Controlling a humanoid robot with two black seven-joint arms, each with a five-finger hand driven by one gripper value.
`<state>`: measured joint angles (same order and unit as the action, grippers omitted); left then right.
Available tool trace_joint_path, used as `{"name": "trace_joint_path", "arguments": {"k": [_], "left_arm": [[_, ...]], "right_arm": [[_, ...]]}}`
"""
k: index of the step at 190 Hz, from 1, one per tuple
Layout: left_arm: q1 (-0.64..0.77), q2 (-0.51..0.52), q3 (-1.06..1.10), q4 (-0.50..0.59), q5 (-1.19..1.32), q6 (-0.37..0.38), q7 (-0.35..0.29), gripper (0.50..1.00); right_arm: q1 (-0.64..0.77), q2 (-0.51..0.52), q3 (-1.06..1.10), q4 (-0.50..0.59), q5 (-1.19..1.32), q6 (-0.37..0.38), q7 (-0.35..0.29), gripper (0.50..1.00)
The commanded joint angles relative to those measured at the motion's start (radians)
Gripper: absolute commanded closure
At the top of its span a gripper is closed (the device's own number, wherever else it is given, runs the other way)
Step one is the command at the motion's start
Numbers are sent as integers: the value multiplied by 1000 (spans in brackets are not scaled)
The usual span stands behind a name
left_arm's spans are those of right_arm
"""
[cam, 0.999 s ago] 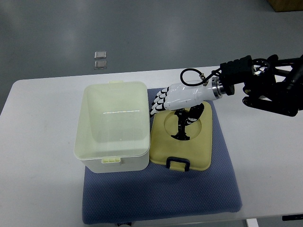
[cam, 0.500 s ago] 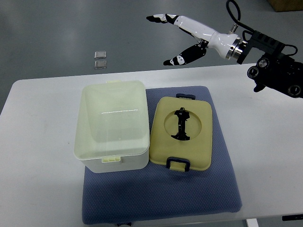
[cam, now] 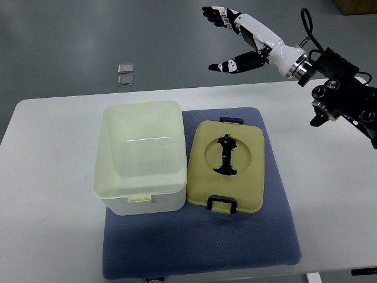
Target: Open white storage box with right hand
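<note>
Well above-right of open white storage box [cam: 138, 158], right hand [cam: 247, 40] spread, empty

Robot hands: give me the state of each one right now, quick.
Right robot hand: open, fingers spread, holding nothing, raised beyond the table's far edge.
Left robot hand: not in view.

Glossy translucent plastic storage box [cam: 138, 156], matt plastic lid [cam: 227, 165], textured blue cloth mat [cam: 200, 247], smooth white table [cam: 47, 177]
</note>
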<state>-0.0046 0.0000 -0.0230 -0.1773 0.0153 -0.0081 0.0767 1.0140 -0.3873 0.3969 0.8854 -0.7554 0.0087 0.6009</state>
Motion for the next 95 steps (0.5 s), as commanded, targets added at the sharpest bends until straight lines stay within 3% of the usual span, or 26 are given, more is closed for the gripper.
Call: {"name": "trace_joint_path", "arguments": {"k": [1, 39, 95], "left_arm": [[0, 0, 0, 1, 0, -1, 0, 500], [0, 0, 0, -1, 0, -1, 0, 500], [0, 0, 0, -1, 0, -1, 0, 500]], "right_arm": [[-48, 33, 30, -79, 192, 39, -44, 583], [-126, 56, 46, -140, 570, 47, -99, 583], [-184, 57, 71, -155, 752, 33, -116, 581]]}}
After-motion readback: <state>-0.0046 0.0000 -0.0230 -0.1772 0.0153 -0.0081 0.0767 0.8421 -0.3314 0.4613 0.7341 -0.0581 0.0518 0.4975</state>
